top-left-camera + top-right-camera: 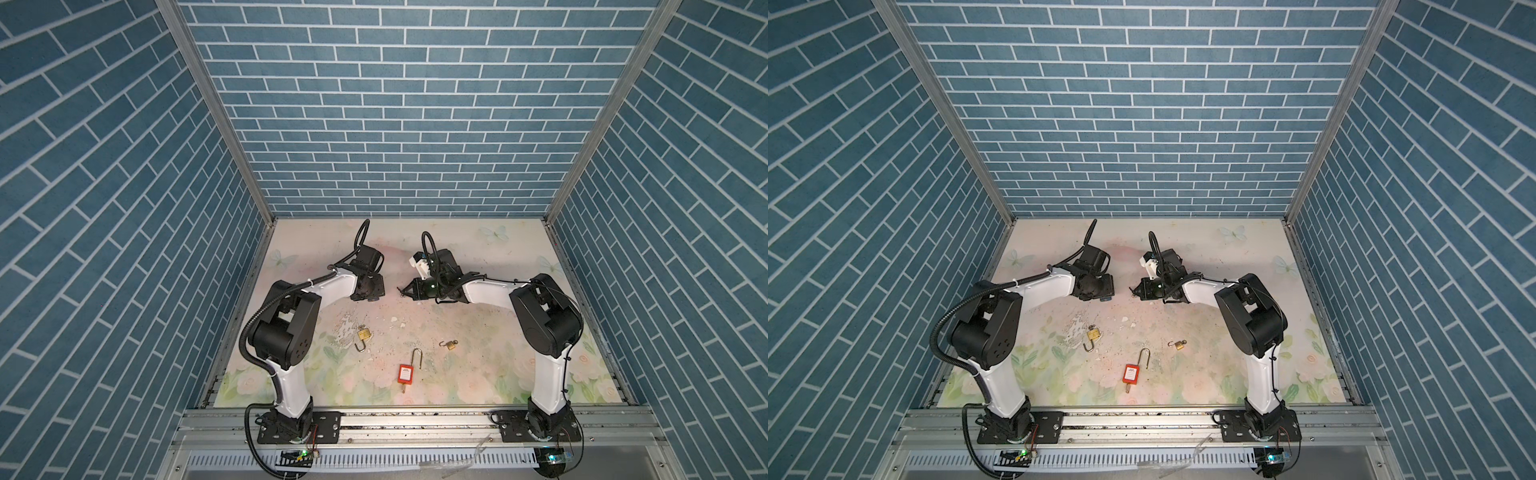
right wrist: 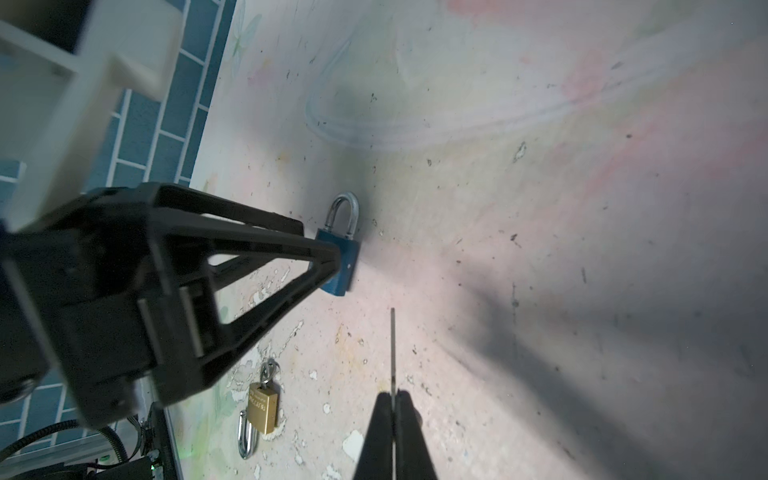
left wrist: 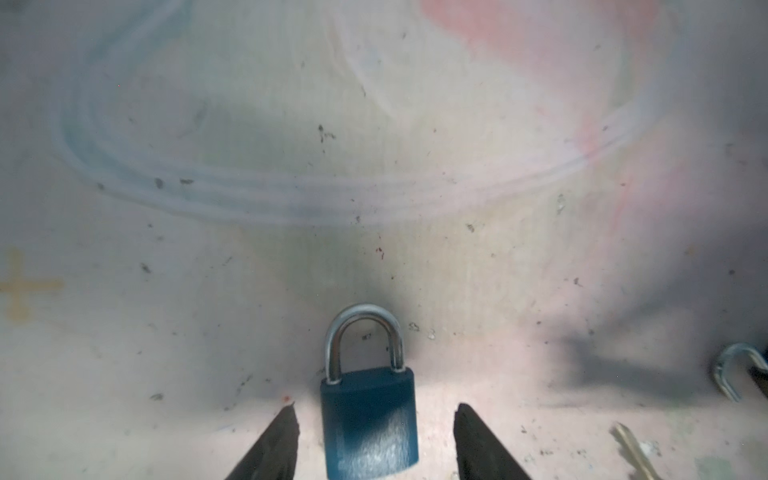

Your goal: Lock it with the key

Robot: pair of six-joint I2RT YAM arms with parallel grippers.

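A blue padlock (image 3: 368,419) with a steel shackle, both legs seated in its body, lies between the two fingers of my left gripper (image 3: 376,411). The jaws are open, with a gap on each side of the lock. In the right wrist view the same padlock (image 2: 338,266) sits at the tip of the left gripper (image 2: 332,257). My right gripper (image 2: 392,392) is shut on the key (image 2: 392,349), a thin blade seen edge-on that points toward the padlock from a short way off. In both top views the two grippers (image 1: 374,297) (image 1: 402,291) face each other at mid-table.
A brass padlock (image 1: 363,333) with an open shackle, a small brass padlock (image 1: 451,344) and a red padlock (image 1: 404,373) with a long open shackle lie nearer the front. Brick-patterned walls (image 1: 415,124) enclose the table on three sides.
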